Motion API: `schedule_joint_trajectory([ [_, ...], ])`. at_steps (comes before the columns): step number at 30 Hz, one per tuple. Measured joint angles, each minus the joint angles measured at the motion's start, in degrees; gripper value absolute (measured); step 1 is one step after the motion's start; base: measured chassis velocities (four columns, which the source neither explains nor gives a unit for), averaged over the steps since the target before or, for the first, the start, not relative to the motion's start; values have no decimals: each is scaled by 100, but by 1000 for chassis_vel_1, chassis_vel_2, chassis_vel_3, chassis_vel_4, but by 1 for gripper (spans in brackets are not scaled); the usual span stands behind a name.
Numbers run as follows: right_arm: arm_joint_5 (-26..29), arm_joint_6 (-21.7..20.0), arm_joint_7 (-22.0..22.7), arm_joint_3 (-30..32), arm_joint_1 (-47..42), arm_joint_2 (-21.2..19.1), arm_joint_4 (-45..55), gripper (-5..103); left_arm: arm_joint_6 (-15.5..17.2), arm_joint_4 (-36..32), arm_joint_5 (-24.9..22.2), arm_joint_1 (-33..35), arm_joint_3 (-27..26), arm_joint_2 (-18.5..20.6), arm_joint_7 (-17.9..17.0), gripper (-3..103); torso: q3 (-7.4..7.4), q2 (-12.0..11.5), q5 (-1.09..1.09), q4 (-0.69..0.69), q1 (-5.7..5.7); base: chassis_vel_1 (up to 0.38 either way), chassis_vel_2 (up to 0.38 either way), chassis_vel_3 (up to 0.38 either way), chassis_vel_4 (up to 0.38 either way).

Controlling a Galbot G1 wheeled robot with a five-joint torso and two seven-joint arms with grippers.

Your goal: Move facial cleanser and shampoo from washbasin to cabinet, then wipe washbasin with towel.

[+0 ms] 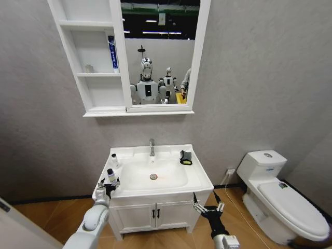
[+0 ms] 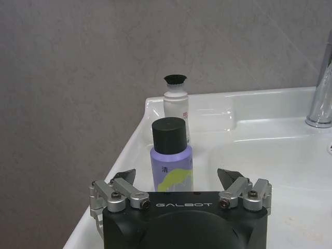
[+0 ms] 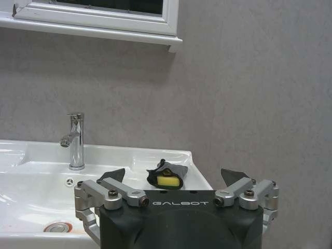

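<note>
Two bottles stand on the left rim of the white washbasin: a purple one with a black cap and, farther back, a small white one with a black cap. I cannot tell which is the shampoo and which the facial cleanser. My left gripper is open at the basin's front left corner, its fingers on either side of the purple bottle and apart from it. The black towel with a yellow patch lies on the right rim. My right gripper is open, low at the basin's front right.
The white cabinet hangs on the wall above, with open shelves on the left, a mirror on the right, and a blue-and-white tube on a shelf. The chrome faucet stands at the basin's back. A white toilet is to the right.
</note>
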Motion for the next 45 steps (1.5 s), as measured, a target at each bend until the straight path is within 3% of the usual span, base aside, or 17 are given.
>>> schedule_joint_trajectory([
  [7, 5, 0, 35, 43, -66, 6, 63, 100, -33, 247, 116, -239, 53, -107, -382, 90, 0, 0, 0, 0, 0, 0, 0, 0, 0],
  [8, 10, 0, 39, 55, -81, 3, 82, 100, -27, 287, 117, -268, 54, -131, -466, 83, 0, 0, 0, 0, 0, 0, 0, 0, 0],
  [12, 19, 1, 47, 64, -85, -5, 98, 100, 1, 290, 96, -263, 54, -132, -487, 73, 0, 0, 0, 0, 0, 0, 0, 0, 0],
  [17, 33, 1, 68, 62, -76, -9, 100, 100, 23, 165, -15, -159, 72, -53, -322, 50, 0, 0, 0, 1, 0, 0, 0, 0, 0],
  [20, 35, 1, 75, 60, -76, -4, 100, 100, 24, 91, -75, -113, 82, -36, -265, 43, 0, 0, 0, 1, 0, 0, 0, 0, 0],
  [28, 43, 2, 93, 65, -73, 23, 114, 100, 2, -515, -201, 214, -14, 139, -192, 43, 0, 0, -1, 0, 0, 0, 0, 0, 0],
  [30, 43, 9, 97, 62, -61, 35, 118, 100, 142, -1437, -423, 611, -187, 482, -325, 43, 0, 0, 0, 1, 0, 0, 0, 0, 0],
  [34, 44, 11, 97, 37, -20, 34, 104, 100, 476, -2183, -747, 777, -398, 943, -501, 43, -1, 0, -2, 3, -1, 0, 0, 0, 0],
  [36, 44, 12, 97, -6, 26, 33, 71, 100, 928, -2810, -1305, 678, -601, 1590, -717, 43, -1, 0, -1, 3, -2, 0, 0, 0, 0],
  [37, 38, 15, 97, -36, 56, 33, 54, 100, 1304, -3202, -1881, 407, -723, 2170, -887, 43, -1, 1, -1, 3, -2, 0, 0, 0, 0],
  [38, 38, 15, 97, -36, 56, 33, 54, 100, 1304, -3202, -1881, 407, -723, 2170, -887, 43, -1, 1, -1, 3, -2, 0, 0, 0, 0],
  [40, 31, 21, 95, -62, 76, 38, 45, 100, 1702, -3520, -2733, -192, -764, 2846, -1197, 43, -1, 1, 0, -1, -1, 0, 0, 0, 0],
  [41, 31, 21, 95, -62, 76, 38, 45, 100, 1702, -3520, -2733, -192, -764, 2846, -1197, 43, -1, 1, 0, -1, -1, 0, 0, 0, 0],
  [42, 29, 34, 95, -66, 84, 41, 46, 100, 1878, -3543, -3310, -732, -673, 3243, -1413, 43, 0, 0, 0, 0, -1, 0, 0, 0, 0],
  [45, 39, 55, 97, -49, 87, 41, 79, 100, 2122, -3217, -4129, -1952, -325, 3822, -1612, 43, 0, 0, -2, 1, 0, 0, 0, 0, 0],
])
